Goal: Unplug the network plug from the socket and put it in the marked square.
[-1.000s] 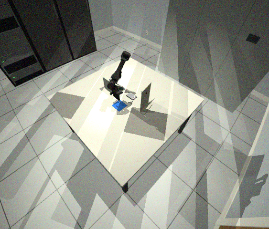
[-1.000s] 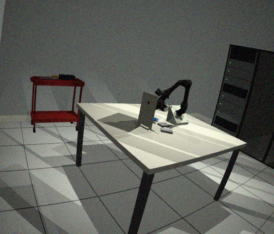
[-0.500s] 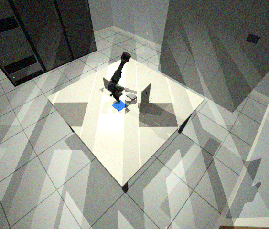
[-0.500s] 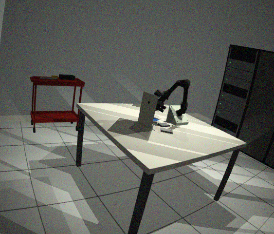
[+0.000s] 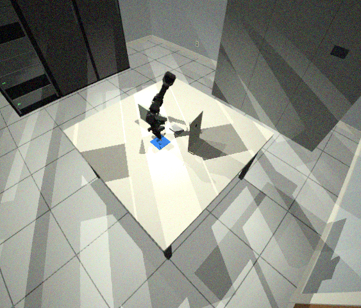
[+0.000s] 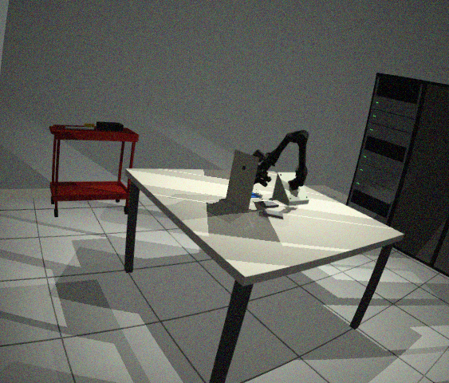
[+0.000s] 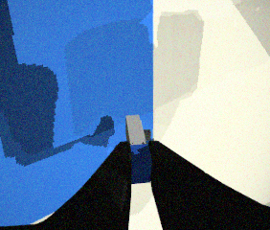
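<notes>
The gripper (image 7: pixel 137 153) is clamped on the network plug (image 7: pixel 135 130), whose grey tip and blue body show between the two dark fingers in the wrist view. The plug is out of the socket and held above the table, over the marked blue square (image 7: pixel 65 90), close to that square's right edge; how high it hangs cannot be told. To the right of that edge lies pale table top (image 7: pixel 225 90) crossed by grey shadows.

From the top view the gripper (image 5: pixel 159 136) points down over the square (image 5: pixel 159 143), with the upright panel (image 5: pixel 195 131) well apart on one side and a small grey wedge-shaped block (image 5: pixel 143 113) beside the arm (image 5: pixel 160 95). Two flat grey items (image 6: pixel 271 207) lie on the table (image 6: pixel 257 242) between panel (image 6: pixel 242 181) and arm base. The square sits well in from every table edge.
</notes>
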Robot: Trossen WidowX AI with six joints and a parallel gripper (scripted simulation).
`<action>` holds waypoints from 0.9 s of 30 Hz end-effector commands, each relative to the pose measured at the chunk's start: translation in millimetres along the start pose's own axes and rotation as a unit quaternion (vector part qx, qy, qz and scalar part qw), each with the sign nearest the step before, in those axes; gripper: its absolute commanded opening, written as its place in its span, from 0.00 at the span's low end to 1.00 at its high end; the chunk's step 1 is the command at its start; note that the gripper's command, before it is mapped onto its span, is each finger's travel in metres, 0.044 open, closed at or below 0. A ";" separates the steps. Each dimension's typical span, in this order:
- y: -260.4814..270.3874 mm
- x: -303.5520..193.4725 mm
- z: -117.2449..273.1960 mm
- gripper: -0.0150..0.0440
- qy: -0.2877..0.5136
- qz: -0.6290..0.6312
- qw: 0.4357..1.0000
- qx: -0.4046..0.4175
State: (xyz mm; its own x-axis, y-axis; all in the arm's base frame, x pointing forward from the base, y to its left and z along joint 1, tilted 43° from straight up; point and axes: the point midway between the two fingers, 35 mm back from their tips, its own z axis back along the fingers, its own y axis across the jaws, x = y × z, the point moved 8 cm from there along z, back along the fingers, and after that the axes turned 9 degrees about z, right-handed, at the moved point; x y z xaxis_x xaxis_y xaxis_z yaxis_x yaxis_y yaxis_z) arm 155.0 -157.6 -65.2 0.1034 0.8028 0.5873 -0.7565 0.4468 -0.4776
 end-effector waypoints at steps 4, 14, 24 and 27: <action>7.7 3.1 -8.0 0.25 -0.005 -0.006 1.000 0.001; 15.0 5.9 -17.0 0.25 -0.005 -0.006 1.000 0.000; 16.4 5.4 -20.0 0.25 -0.005 -0.006 1.000 0.000; 16.9 5.2 -21.0 0.25 -0.005 -0.006 1.000 0.000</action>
State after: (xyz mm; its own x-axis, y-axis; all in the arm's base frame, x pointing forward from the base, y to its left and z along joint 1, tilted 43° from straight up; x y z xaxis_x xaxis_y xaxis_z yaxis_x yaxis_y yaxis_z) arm 156.2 -138.9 -82.2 0.1041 0.7982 0.5933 -0.7566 0.4508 -0.4737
